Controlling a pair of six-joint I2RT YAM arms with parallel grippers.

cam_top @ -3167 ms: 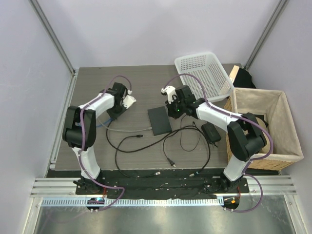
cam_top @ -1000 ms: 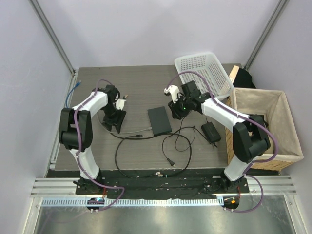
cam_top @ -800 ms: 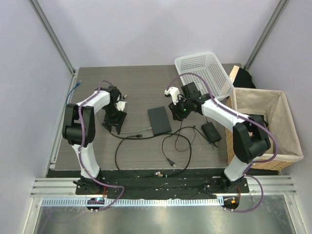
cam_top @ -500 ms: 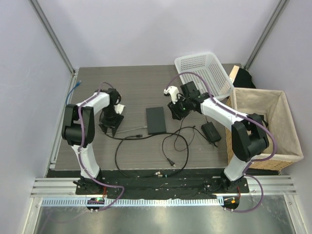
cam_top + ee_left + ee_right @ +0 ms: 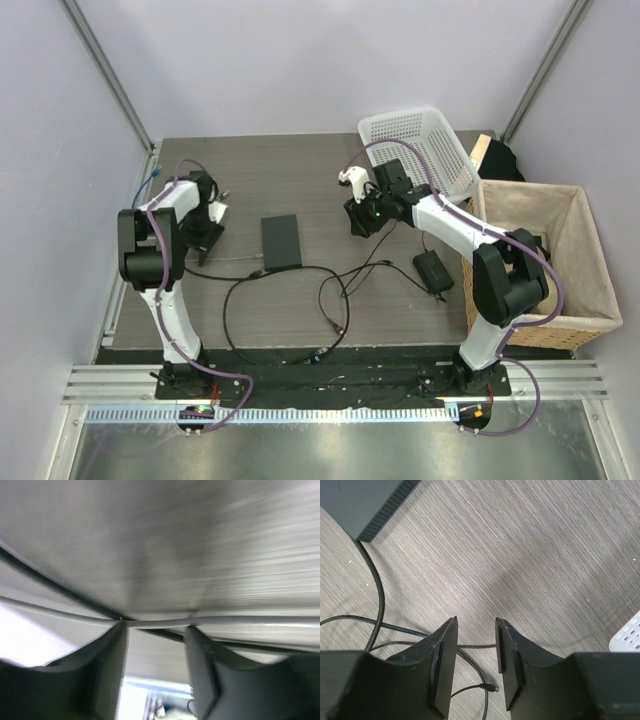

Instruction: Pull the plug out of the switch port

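Note:
The flat dark-grey box [image 5: 281, 241] with the switch port lies left of the table's middle. A thin grey cable [image 5: 225, 263] meets its left edge and runs left to my left gripper [image 5: 200, 243]. In the blurred left wrist view the jaws of that gripper [image 5: 155, 627] stand apart, low on the table, and the grey cable [image 5: 240, 621] lies across both fingertips. My right gripper [image 5: 358, 222] is to the right of the box, apart from it. Its wrist view shows it [image 5: 476, 622] open and empty above the table, with the box's corner [image 5: 365, 500] at top left.
Black cables [image 5: 335, 290] loop over the near middle, one loose plug end [image 5: 492, 687] under my right gripper. A black power brick [image 5: 432, 270] lies right. A white plastic basket [image 5: 415, 150] stands at the back right, a lined wicker basket [image 5: 590, 270] at the right edge.
The dark-grey box has slid left with the grey cable as my left gripper moved left. My right gripper, earlier at the box's right edge, now stands apart from it.

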